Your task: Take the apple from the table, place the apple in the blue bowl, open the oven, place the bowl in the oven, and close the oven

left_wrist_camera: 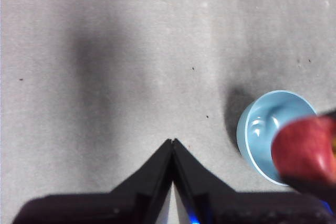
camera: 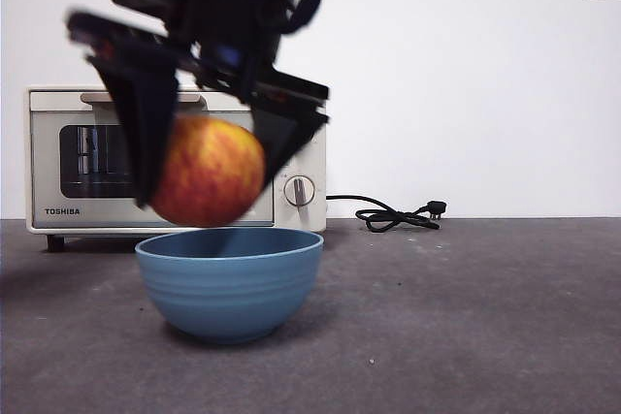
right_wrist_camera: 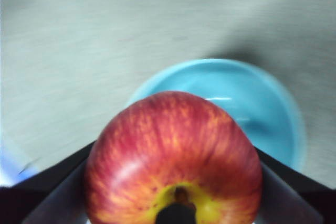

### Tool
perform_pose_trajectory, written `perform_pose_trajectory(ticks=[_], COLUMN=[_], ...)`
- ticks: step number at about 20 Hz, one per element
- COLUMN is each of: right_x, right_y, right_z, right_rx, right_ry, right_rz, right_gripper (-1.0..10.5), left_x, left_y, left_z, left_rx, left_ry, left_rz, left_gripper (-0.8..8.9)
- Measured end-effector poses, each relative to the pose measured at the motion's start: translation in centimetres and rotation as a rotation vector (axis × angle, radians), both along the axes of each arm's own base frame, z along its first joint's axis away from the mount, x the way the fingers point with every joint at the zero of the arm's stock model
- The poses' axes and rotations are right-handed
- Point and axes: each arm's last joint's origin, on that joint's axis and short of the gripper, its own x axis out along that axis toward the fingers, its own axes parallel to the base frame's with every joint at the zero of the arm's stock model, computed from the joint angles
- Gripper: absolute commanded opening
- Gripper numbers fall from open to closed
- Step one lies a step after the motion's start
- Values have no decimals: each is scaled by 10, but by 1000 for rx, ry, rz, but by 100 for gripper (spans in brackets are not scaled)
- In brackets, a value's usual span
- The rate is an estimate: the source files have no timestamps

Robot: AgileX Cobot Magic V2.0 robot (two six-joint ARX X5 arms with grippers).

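Pinched in the right claw (camera: 209,167), the round red, yellow-streaked apple (camera: 208,172) is held just above the deep matte blue bowl (camera: 229,283). Lowering and release are called for next. The left claw (left_wrist_camera: 172,142) is pressed together, waiting over the bench (left_wrist_camera: 131,51).

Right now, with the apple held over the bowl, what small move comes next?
Probably lower the right hand a little, then release. The apple hangs just above the blue bowl rim, roughly centred, and the bowl looks empty.
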Motion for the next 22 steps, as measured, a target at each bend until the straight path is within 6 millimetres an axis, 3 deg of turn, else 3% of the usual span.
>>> perform_pose_trajectory(ticks=[12, 22], right_x=[10, 16], right_y=[-4, 4], right_z=[-2, -35], right_rx=[14, -49], right_ry=[-14, 32], right_rz=[-49, -58], right_gripper=[-2, -1], left_x=[0, 0], left_y=[-2, -2], left_z=[0, 0], left_rx=[3, 4], left_ry=[0, 1], left_rz=[-9, -8], left_gripper=[-4, -4])
